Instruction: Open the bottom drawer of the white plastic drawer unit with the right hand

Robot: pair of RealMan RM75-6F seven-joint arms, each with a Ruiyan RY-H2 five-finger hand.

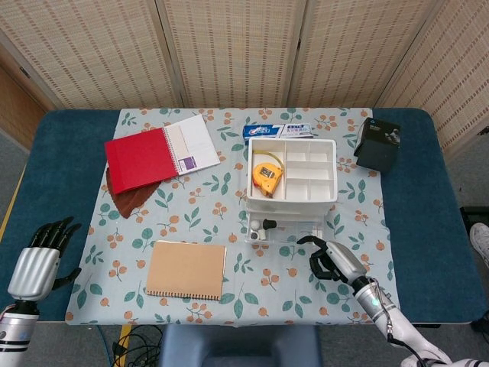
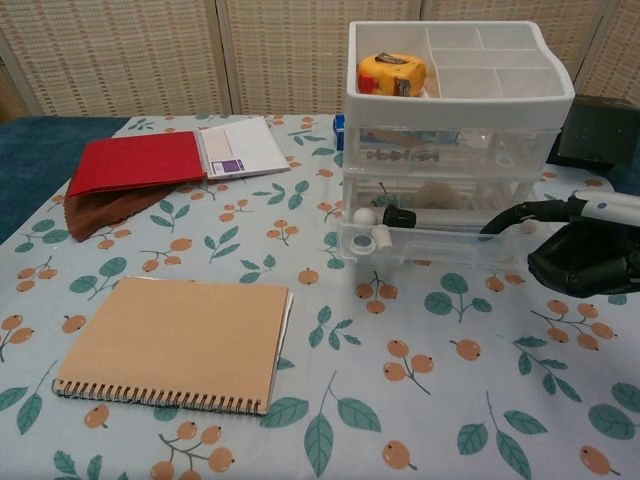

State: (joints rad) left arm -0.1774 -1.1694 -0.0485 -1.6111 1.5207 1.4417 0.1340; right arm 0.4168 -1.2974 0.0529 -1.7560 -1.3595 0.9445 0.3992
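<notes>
The white plastic drawer unit (image 1: 292,200) (image 2: 460,108) stands right of the table's middle, with a yellow tape measure (image 2: 392,73) in its top tray. One clear drawer (image 1: 286,229) (image 2: 430,245), below the top one, sticks out toward me. It holds a black pen-like item and small white round things, and the tablecloth shows through it. My right hand (image 1: 332,260) (image 2: 585,255) is at the drawer's front right corner, one finger hooked on the front rim and the rest curled in. My left hand (image 1: 38,264) hovers at the table's left edge, fingers spread and empty.
A tan spiral notebook (image 1: 186,269) (image 2: 180,340) lies front left. A red notebook (image 1: 145,157) sits on a brown cloth (image 1: 126,200) at back left. A black box (image 1: 377,144) stands right of the unit, and a toothpaste box (image 1: 277,130) lies behind it.
</notes>
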